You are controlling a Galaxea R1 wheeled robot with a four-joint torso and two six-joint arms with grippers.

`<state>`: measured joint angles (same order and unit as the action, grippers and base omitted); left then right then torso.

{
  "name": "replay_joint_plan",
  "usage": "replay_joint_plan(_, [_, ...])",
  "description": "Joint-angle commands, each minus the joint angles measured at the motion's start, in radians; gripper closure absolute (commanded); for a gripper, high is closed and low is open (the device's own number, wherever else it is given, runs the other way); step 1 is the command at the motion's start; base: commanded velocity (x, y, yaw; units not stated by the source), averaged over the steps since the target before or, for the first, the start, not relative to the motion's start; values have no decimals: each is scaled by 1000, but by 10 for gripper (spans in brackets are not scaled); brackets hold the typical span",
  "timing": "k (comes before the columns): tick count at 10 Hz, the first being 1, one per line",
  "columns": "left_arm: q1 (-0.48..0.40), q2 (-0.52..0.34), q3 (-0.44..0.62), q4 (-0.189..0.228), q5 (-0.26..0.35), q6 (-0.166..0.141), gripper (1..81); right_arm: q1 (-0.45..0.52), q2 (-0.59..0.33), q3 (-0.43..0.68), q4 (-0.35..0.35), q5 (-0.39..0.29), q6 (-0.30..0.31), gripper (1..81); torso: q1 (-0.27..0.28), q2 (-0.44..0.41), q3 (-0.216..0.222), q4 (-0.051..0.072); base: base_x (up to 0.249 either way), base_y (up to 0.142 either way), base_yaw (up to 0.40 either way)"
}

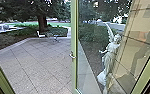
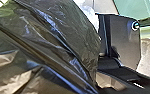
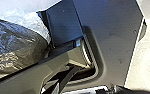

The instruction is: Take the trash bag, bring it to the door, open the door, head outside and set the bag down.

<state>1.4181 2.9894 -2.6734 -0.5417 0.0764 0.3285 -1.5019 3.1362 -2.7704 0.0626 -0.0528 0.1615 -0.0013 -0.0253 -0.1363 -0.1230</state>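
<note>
The black trash bag (image 2: 58, 37) looms large and creased in the left wrist view, and its dark shiny plastic (image 3: 13, 45) also shows in the right wrist view. I cannot make out what holds it. In the head view a glass door (image 1: 73, 50) with a pale green frame stands open, its metal handle (image 1: 72, 55) at mid-height on the frame's edge. The doorway to the left of that edge gives onto the paved yard (image 1: 36, 67).
Beyond the paving are a white chair (image 1: 40, 34), a small table (image 1: 56, 38) and a large tree (image 1: 42, 21). A pale statue (image 1: 109, 57) shows through the glass at right. Another green frame (image 1: 1, 75) edges the opening at left.
</note>
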Motion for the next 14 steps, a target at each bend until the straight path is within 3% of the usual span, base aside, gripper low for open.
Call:
replay_joint_plan(1, [-52, 4, 7, 6, 72, 4, 811, 39, 14, 8, -6, -68, -5, 10, 1, 0, 0, 0, 86, 0, 0])
replay_joint_plan(14, [-52, 4, 7, 5, 71, 4, 811, 39, 14, 8, -4, -68, -5, 10, 1, -1, 0, 0, 88, 0, 0])
